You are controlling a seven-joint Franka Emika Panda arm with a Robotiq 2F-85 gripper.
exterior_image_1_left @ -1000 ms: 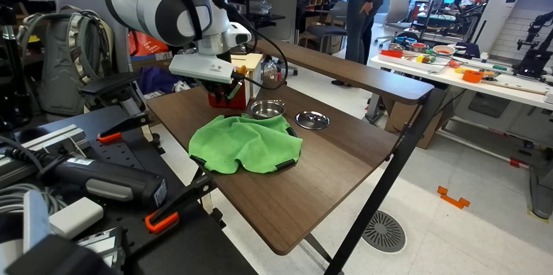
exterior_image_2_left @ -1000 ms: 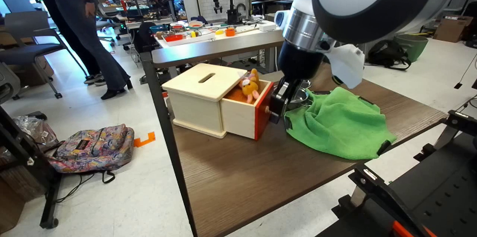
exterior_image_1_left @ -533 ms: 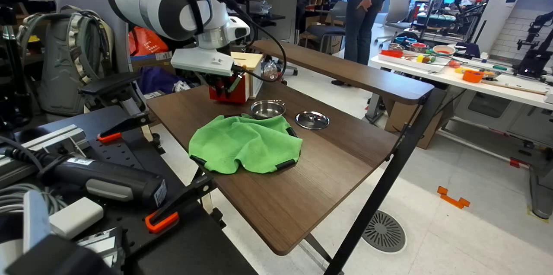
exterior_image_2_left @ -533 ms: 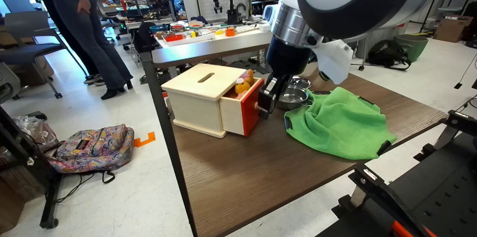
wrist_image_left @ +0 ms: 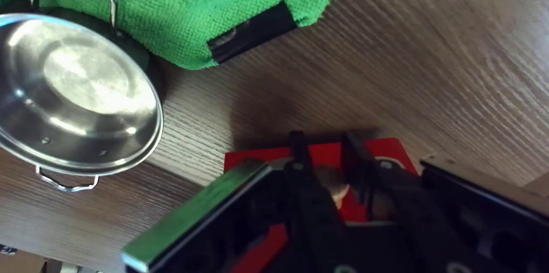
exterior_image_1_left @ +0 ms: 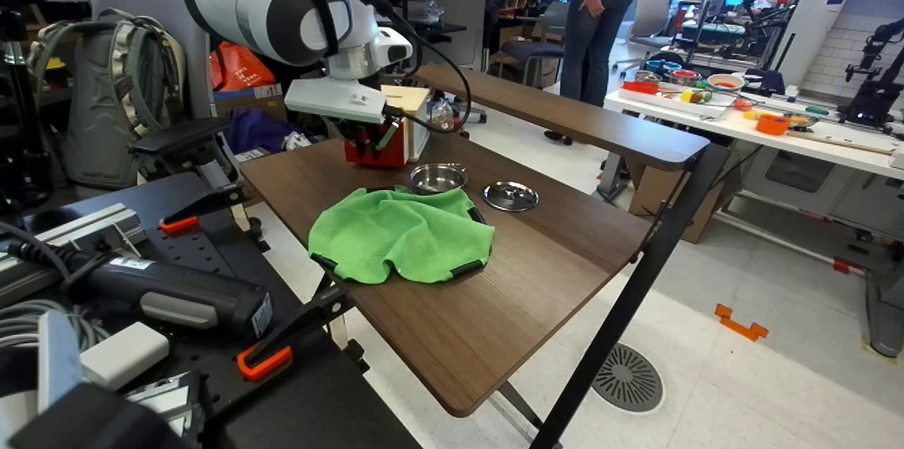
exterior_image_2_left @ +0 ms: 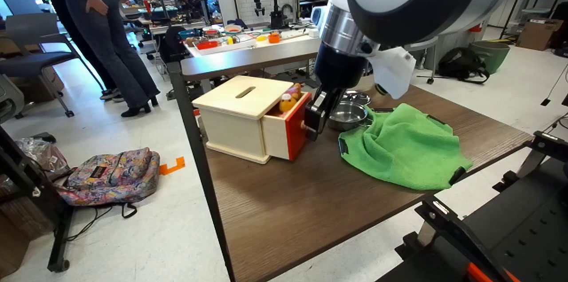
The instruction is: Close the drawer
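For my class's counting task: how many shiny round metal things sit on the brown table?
2: a pot beside the green cloth, and a lid right of the pot in an exterior view. The cloth could hide others.

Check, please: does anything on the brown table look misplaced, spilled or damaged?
I see nothing spilled or damaged. One oddity: a yellow-orange toy pokes up from the partly open drawer, so it might catch on the wooden box. The green cloth lies rumpled.
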